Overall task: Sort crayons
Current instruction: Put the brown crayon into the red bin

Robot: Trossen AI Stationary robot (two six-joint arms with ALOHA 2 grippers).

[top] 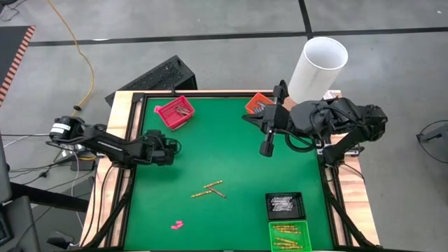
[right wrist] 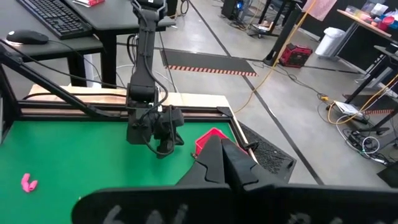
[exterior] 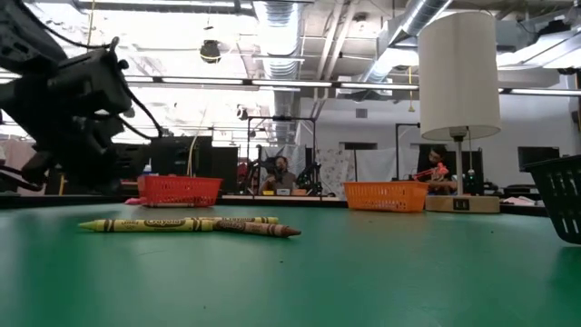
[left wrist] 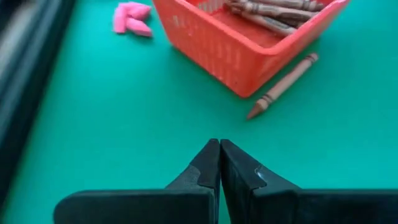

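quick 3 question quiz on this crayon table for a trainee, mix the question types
1. True or false: the left gripper holds a crayon.
2. Which tray has a crayon lying on the mat just outside it: A red tray, B green tray, C black tray?
3. Fill in: the loose crayons lie near the mat's ____.

Key: 1 false, its jaws are shut on nothing, like the right gripper. 2 A. 3 middle.

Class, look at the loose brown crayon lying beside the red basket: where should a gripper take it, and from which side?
Grip the brown crayon at mid-length, coming straight down from above. It lies flat on the mat, apart from the red basket, so fingers can close across its thin body on both sides.
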